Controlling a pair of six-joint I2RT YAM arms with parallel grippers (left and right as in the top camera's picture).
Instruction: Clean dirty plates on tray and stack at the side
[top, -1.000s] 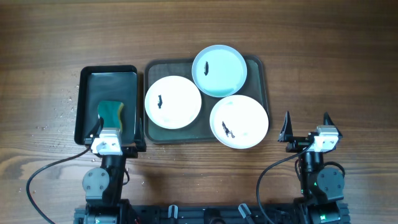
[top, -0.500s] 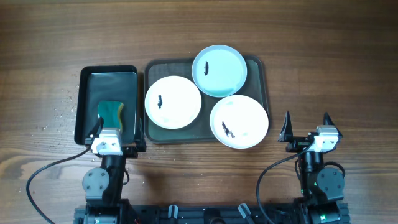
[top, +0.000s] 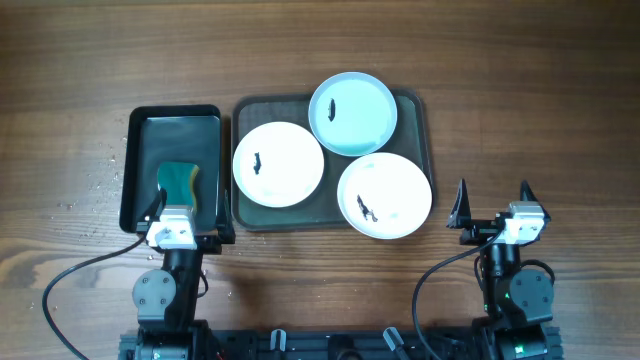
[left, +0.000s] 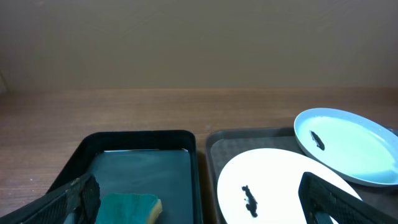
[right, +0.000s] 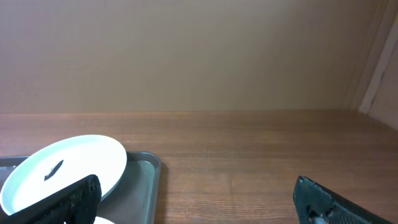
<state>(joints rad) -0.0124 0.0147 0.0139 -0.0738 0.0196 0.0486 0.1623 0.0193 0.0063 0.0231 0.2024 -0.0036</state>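
Observation:
Three dirty plates lie on the dark grey-green tray: a white plate on the left, an aqua plate at the back, and another white plate at the front right, overhanging the rim. Each carries a small dark smudge. My left gripper hangs open over the near end of the black tray, above a green sponge. In the left wrist view the sponge sits just inside the left finger. My right gripper stands open over bare wood, right of the tray, holding nothing.
A glossy black tray holding shallow water and the sponge stands left of the grey tray. Water droplets speckle the wood beside it. Bare wooden table stretches to the right and at the back.

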